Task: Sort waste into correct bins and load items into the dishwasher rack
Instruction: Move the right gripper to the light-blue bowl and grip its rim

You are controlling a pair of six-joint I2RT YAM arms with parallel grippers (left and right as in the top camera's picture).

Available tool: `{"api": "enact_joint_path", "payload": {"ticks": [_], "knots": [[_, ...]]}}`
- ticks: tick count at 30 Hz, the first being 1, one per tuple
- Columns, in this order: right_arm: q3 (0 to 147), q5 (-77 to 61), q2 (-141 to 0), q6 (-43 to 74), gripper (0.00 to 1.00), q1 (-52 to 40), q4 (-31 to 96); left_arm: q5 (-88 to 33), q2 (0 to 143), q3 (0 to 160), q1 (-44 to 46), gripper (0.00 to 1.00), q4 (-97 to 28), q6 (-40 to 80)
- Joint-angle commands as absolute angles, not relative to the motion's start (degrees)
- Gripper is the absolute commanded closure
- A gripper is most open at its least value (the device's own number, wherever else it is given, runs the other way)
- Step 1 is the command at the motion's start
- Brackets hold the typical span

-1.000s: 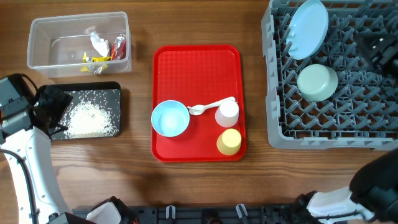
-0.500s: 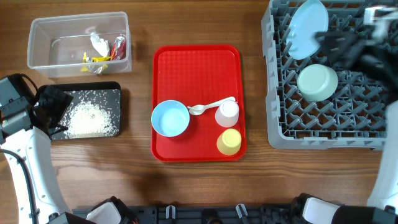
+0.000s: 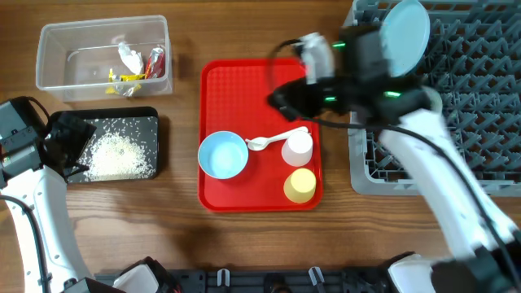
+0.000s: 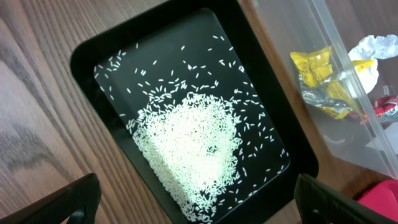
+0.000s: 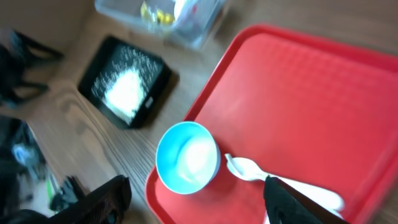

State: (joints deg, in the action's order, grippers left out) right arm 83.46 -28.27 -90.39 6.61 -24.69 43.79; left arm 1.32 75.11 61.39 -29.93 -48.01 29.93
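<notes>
Now the right fingers (image 5: 292,202) hang spread above the red tray (image 3: 244,98). The left fingers (image 4: 68,202) stand spread over the rice (image 4: 186,143).

The right arm (image 3: 423,155) hid much of the dishwasher rack (image 3: 480,106) at 3 o'clock overhead. The right wrist view was blurred throughout.

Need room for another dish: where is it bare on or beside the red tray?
Bare: the far-left part of the red tray, from rim to the blue bowl, and the table between it and the black tray. Crowded: its near half (bowl, spoon, white cup, yellow cup); the right gripper hangs over the far-right corner.
</notes>
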Motion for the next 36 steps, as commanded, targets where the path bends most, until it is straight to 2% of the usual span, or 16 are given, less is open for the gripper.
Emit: {"api": "enact_joint_path", "payload": {"ticks": [1, 4, 14, 28, 32, 35, 36], "knots": [[84.1, -23.2, -99.1, 7.8, 0.35, -29.7, 41.2, 0.7, 75.5, 61.9, -30.2, 0.00, -48.3, 30.5], [84.1, -18.4, -105.5, 6.2, 0.38, -33.5, 39.9, 0.7, 75.5, 61.9, -30.2, 0.00, -48.3, 30.5], [84.1, -13.1, -113.4, -0.9, 0.39, -38.2, 41.2, 0.7, 75.5, 61.9, -30.2, 0.00, -48.8, 30.5], [84.1, -10.9, -117.8, -6.5, 0.55, -38.7, 35.6, 0.7, 75.5, 61.9, -30.2, 0.00, -48.6, 30.5], [84.1, -12.3, -117.9, -7.4, 0.67, -38.8, 34.1, 0.7, 75.5, 61.9, -30.2, 0.00, -48.6, 30.5], [84.1, -11.8, -117.9, -7.3, 0.90, -38.8, 33.8, 0.7, 75.5, 61.9, -30.2, 0.00, -48.6, 30.5], [84.1, -11.5, -117.9, -7.0, 0.94, -38.8, 33.6, 0.7, 75.5, 61.9, -30.2, 0.00, -48.6, 30.5]]}}
